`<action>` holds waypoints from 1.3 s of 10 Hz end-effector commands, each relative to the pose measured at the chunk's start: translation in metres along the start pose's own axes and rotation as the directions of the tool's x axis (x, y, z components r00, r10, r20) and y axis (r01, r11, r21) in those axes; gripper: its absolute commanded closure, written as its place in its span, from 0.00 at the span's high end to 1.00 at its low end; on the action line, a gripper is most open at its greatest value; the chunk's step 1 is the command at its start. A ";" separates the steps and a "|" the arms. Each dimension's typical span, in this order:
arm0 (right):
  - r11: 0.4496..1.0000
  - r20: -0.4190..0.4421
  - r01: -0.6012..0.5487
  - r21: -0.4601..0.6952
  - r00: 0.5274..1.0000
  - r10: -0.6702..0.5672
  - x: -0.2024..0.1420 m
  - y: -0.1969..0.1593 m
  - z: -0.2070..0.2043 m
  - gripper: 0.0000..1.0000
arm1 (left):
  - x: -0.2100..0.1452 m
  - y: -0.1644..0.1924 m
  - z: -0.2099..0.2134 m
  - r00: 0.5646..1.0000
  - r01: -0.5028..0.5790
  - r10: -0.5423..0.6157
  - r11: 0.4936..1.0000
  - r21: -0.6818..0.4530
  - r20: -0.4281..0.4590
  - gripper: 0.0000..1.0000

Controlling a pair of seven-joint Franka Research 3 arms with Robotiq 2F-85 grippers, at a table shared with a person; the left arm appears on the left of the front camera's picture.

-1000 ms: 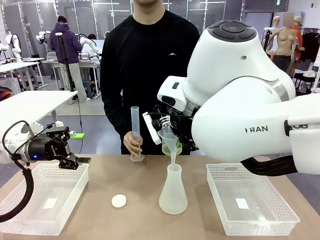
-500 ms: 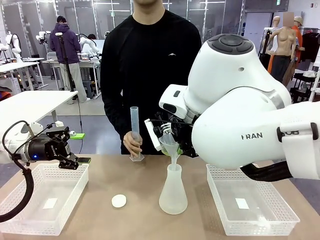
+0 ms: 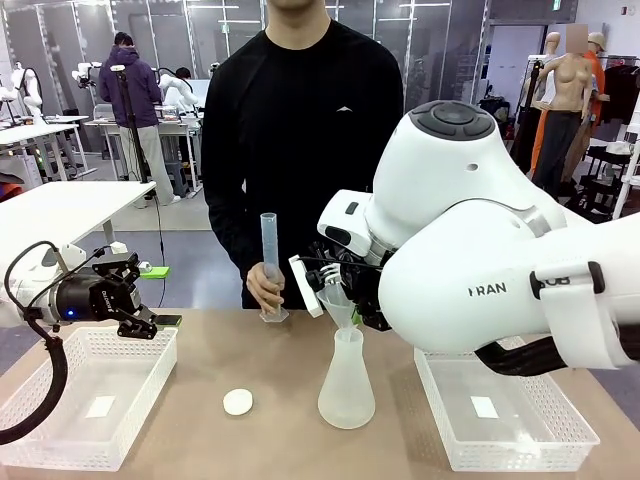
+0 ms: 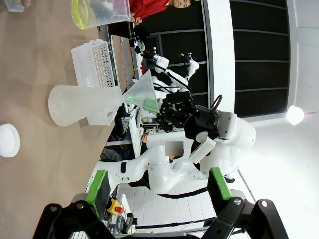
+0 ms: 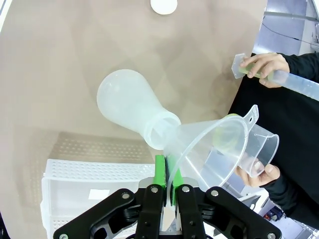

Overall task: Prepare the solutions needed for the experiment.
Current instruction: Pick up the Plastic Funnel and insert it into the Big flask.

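My right gripper (image 3: 353,312) is shut on the rim of a clear plastic funnel (image 3: 338,300), whose stem sits in the neck of a frosted conical flask (image 3: 346,385) at mid-table. In the right wrist view the gripper (image 5: 167,175) pinches the funnel (image 5: 209,149) over the flask (image 5: 127,104). Behind the funnel's rim a person's hand (image 5: 254,175) holds upright a clear beaker (image 5: 260,144) of the yellow-green solution (image 5: 227,137). The left wrist view shows that beaker (image 4: 102,10) and its solution (image 4: 81,13). My left gripper (image 3: 140,312) hangs open over the left tray.
The person's other hand (image 3: 265,288) steadies a tall graduated cylinder (image 3: 269,262) on the far side of the table. A small white disc (image 3: 238,402) lies left of the flask. White mesh trays stand at the left (image 3: 60,430) and at the right (image 3: 540,445).
My right arm has sunk, bringing the funnel's stem down into the flask's neck. The left arm has stayed still.
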State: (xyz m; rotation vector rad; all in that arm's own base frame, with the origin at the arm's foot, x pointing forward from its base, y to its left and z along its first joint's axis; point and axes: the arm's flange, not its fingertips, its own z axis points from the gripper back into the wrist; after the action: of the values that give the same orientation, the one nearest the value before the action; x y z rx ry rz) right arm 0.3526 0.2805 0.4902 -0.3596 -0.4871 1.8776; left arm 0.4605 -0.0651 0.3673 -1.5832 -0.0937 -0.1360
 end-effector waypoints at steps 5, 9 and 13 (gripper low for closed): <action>0.998 0.032 0.055 0.024 0.998 -0.055 -0.003 0.007 -0.018 0.04 | 0.000 -0.003 -0.001 1.000 -0.002 0.002 1.000 0.003 -0.005 1.00; 0.997 0.018 0.066 0.035 0.998 -0.066 -0.005 0.010 -0.028 0.04 | 0.000 -0.003 -0.001 1.000 -0.002 0.002 1.000 0.003 -0.005 1.00; 0.998 0.016 0.066 0.024 0.998 -0.066 -0.006 0.010 -0.030 0.44 | 0.000 -0.003 -0.001 1.000 -0.002 0.002 1.000 0.003 -0.005 1.00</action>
State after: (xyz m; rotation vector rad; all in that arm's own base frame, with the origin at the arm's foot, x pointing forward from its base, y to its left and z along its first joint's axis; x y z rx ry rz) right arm 0.3602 0.2764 0.4633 -0.3103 -0.4565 1.8452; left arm 0.4605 -0.0651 0.3673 -1.5832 -0.0937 -0.1360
